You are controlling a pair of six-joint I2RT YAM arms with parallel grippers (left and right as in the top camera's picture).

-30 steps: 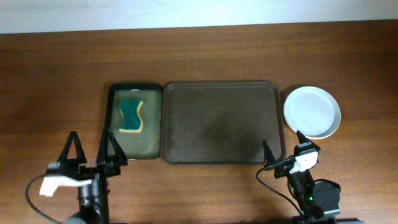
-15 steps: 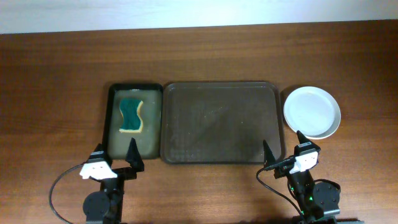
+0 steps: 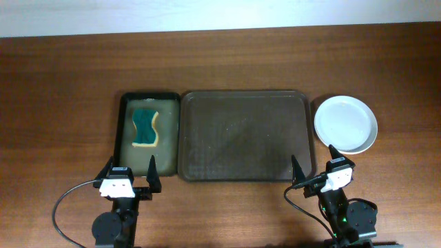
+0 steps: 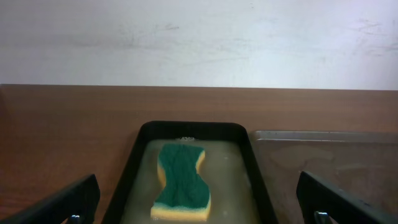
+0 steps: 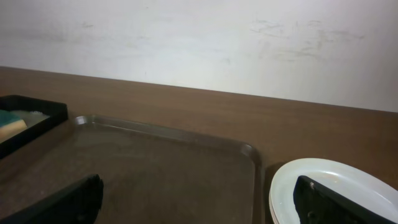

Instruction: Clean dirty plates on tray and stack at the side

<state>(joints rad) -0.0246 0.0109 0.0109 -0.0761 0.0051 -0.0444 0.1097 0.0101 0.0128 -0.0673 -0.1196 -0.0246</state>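
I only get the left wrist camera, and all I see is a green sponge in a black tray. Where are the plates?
Observer: The plates sit on the table just right of the brown tray, off it.
Operator: Are they dirty?
Observer: What shows from above is plain white, with no red smear.
Operator: Is the other claw holding something?
Observer: No. The right gripper is open and empty, near the tray's front right corner.
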